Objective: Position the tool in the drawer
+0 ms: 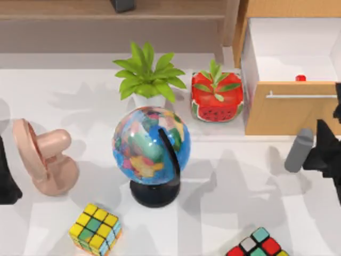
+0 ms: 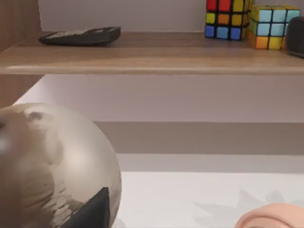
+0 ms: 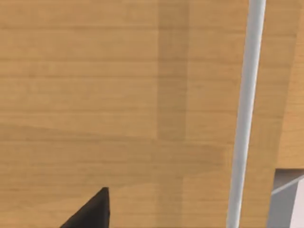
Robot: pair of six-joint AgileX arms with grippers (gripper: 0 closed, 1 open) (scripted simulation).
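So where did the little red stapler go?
In the top view, the stapler is inside the open drawer at the table's far right, a bit of red showing just behind the drawer's wooden front, above the silver handle.

My right arm's tool [image 1: 326, 152] sits at the counter's right edge, wrist angled leftward. My left arm [image 1: 6, 181] is parked at the left edge.

Bright, even light is washing the white tabletop [image 1: 240, 176]; soft grey shadows are spreading around the globe [image 1: 152, 146] and potted plant [image 1: 146, 74], while the pictures are looking faintly blurred.
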